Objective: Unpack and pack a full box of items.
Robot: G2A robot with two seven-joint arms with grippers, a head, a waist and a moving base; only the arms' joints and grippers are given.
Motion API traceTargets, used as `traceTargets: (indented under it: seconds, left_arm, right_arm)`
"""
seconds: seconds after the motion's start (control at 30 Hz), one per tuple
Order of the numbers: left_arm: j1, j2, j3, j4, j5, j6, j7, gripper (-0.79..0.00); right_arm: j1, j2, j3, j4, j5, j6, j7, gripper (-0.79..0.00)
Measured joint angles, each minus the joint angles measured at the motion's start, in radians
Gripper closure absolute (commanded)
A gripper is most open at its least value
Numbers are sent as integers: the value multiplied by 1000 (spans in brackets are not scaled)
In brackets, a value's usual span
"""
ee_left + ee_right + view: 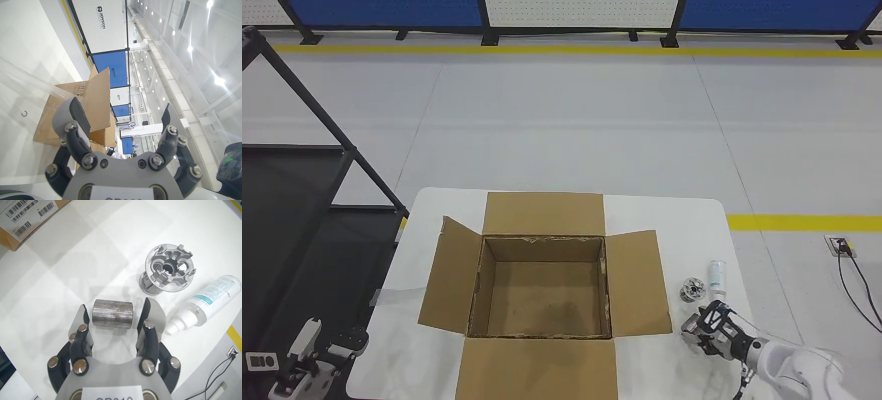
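An open cardboard box (542, 295) stands in the middle of the white table (662, 215), its four flaps spread and nothing visible inside. Past the box's right flap my right gripper (704, 328) hangs open just above the table. In its wrist view the right gripper (115, 305) straddles a short steel cylinder (112, 315) that lies on its side, with a gap at each finger. Beyond it stand a grey toothed metal part (169, 268) and a white spray bottle (208, 300), lying flat. My left gripper (121, 103) is open and empty, low off the table's left front corner (310, 350).
A black rack (292, 220) stands left of the table. A cable and floor socket (840, 245) lie on the floor to the right. The toothed part (693, 290) and bottle (718, 277) sit close to the table's right edge.
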Motion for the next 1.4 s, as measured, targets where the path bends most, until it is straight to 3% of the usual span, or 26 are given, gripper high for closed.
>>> traceTargets:
  seconds: [0.17, 0.2, 0.37, 0.57, 0.77, 0.87, 0.97, 1.1, 1.23, 1.4]
  left_arm:
    - [0, 0, 0, 0, 0, 0, 0, -785]
    - [0, 0, 0, 0, 0, 0, 0, -785]
    - [0, 0, 0, 0, 0, 0, 0, -785]
    - [0, 0, 0, 0, 0, 0, 0, -785]
    - [0, 0, 0, 0, 0, 0, 0, -785]
    - [0, 0, 0, 0, 0, 0, 0, -785]
    - [0, 0, 0, 0, 0, 0, 0, -785]
    - [0, 0, 0, 0, 0, 0, 0, -785]
    - [0, 0, 0, 0, 0, 0, 0, -785]
    - [0, 0, 0, 0, 0, 0, 0, -785]
  right_arm:
    - [8, 0, -2, 7, 11, -13, -3, -86]
    - [7, 1, 2, 5, 16, -19, -14, 0]
    - [-26, 11, 53, -34, 46, -70, -90, 0]
    - [-139, 30, 220, -221, 138, -44, -151, 0]
    - [-249, 42, 372, -543, 263, -44, -53, 0]
    - [-253, 45, 375, -676, 303, -56, 36, 0]
    - [-205, 49, 295, -791, 331, -37, 193, 0]
    - [-72, 44, 107, -828, 337, 23, 390, 0]
    - [120, 19, -132, -763, 339, 110, 555, 0]
    - [396, -50, -450, -617, 332, 242, 687, 0]
